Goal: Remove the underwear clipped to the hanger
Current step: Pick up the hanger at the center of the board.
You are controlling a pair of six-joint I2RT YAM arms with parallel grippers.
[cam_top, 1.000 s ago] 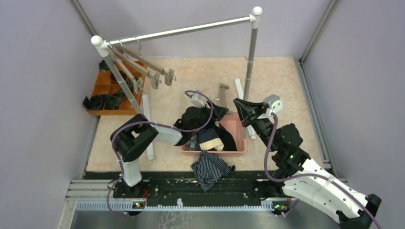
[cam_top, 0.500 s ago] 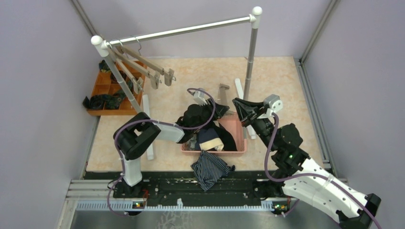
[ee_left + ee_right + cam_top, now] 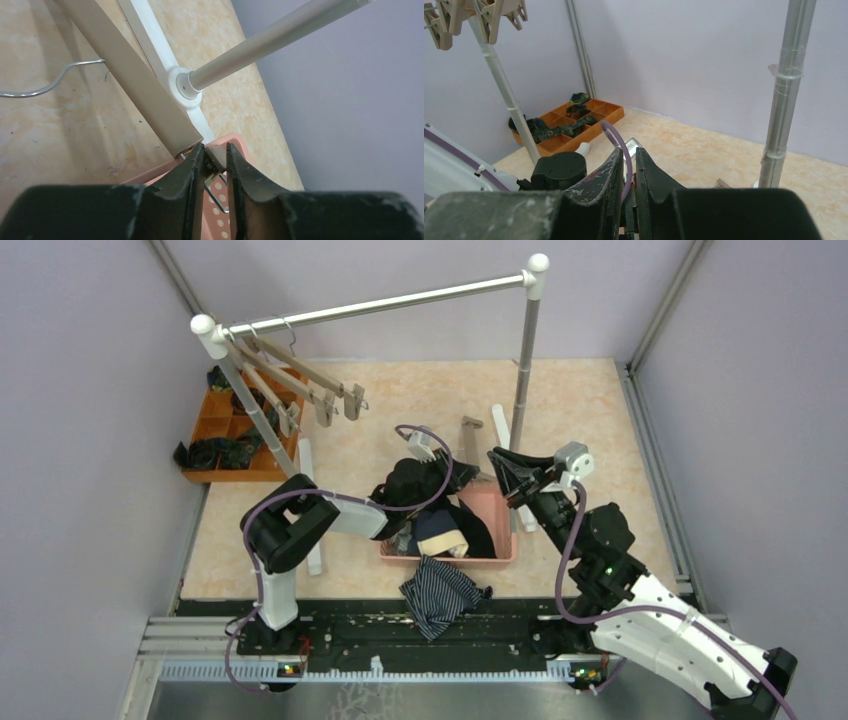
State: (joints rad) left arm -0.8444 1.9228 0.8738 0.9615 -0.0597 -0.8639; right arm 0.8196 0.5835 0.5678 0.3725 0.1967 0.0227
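Around me: a silver clothes rail [image 3: 390,305] with bare beige clip hangers [image 3: 300,375] bunched at its left end, and an orange wooden tray [image 3: 228,476] of dark rolled bundles [image 3: 225,452] far left. The rail's right upright [image 3: 260,47] and white foot [image 3: 150,35] stand just beyond both pincers.

A heap of dark and pale boxer shorts [image 3: 445,530] lies in the pink plastic basket [image 3: 497,515]. The navy white-striped pair [image 3: 438,600] droops over the tabletop's [image 3: 420,400] near edge.

My left arm folds rightward over the basket. Its pincer [image 3: 213,150] is clenched on the metal clip [image 3: 216,156] ending a beige wooden hanger bar [image 3: 135,80].

My right arm reaches forward-left, elbow raised. Its pincer [image 3: 628,152] faces my left arm's purple cable [image 3: 616,137], fingers a thin slit apart. Whether it grips anything I cannot tell
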